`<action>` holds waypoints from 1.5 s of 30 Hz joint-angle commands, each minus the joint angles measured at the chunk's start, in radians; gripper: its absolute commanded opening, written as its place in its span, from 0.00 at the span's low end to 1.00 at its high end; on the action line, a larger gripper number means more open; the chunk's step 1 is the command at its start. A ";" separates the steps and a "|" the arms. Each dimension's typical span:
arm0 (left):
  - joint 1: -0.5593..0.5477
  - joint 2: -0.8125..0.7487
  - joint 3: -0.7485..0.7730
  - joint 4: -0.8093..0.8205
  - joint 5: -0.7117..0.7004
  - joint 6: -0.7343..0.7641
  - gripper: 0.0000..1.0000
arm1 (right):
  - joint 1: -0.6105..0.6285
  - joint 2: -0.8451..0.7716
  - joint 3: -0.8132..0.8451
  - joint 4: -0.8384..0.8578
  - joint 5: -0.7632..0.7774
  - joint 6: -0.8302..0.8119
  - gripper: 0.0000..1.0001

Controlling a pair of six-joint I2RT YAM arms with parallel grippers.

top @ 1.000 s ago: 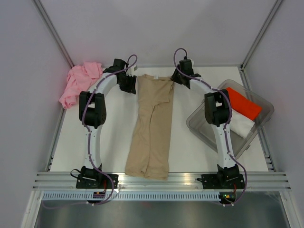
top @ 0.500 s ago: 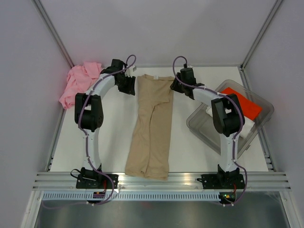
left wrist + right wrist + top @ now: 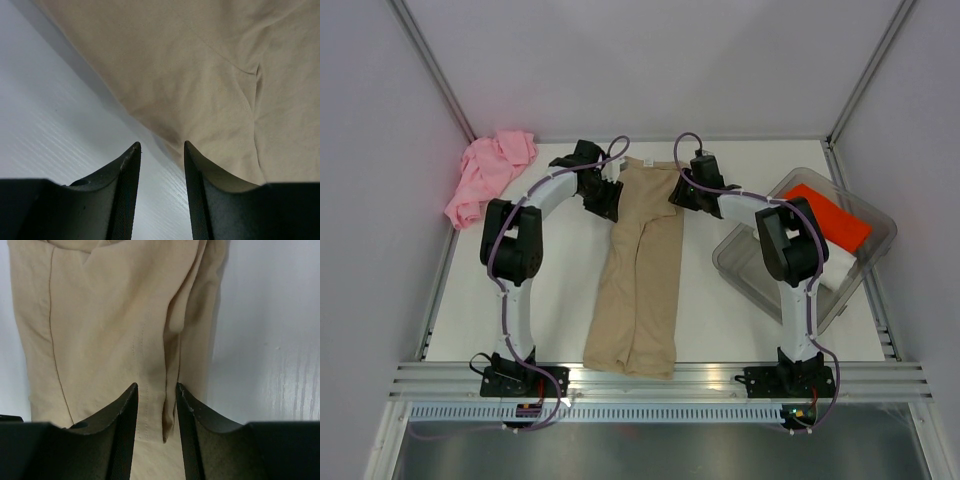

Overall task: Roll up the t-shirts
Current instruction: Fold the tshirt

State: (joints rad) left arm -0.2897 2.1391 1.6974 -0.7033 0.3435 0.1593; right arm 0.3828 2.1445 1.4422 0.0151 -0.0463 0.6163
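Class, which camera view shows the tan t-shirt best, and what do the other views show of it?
The top external view: it shows the whole tan t-shirt, folded into a long strip, end to end. The left wrist view shows only one edge of it; the right wrist view shows only a close stretch with lengthwise folds.

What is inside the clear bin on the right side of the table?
An orange cloth and a white cloth lie in the clear bin. The right arm crosses its left part, so anything under it is hidden.
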 commanded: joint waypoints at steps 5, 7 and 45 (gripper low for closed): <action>0.001 -0.047 -0.004 0.022 0.023 0.022 0.46 | 0.027 0.006 -0.023 0.019 -0.015 -0.004 0.42; 0.001 -0.042 -0.008 0.022 0.029 0.017 0.46 | 0.034 0.005 -0.026 0.019 -0.021 -0.004 0.41; -0.061 -0.433 -0.195 -0.192 0.146 0.488 0.47 | 0.179 -0.613 -0.371 -0.202 0.160 -0.352 0.37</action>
State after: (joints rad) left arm -0.3122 1.8641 1.5608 -0.7864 0.4484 0.4252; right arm 0.4538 1.7706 1.1168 -0.1093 0.0036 0.4625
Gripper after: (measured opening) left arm 0.461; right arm 0.360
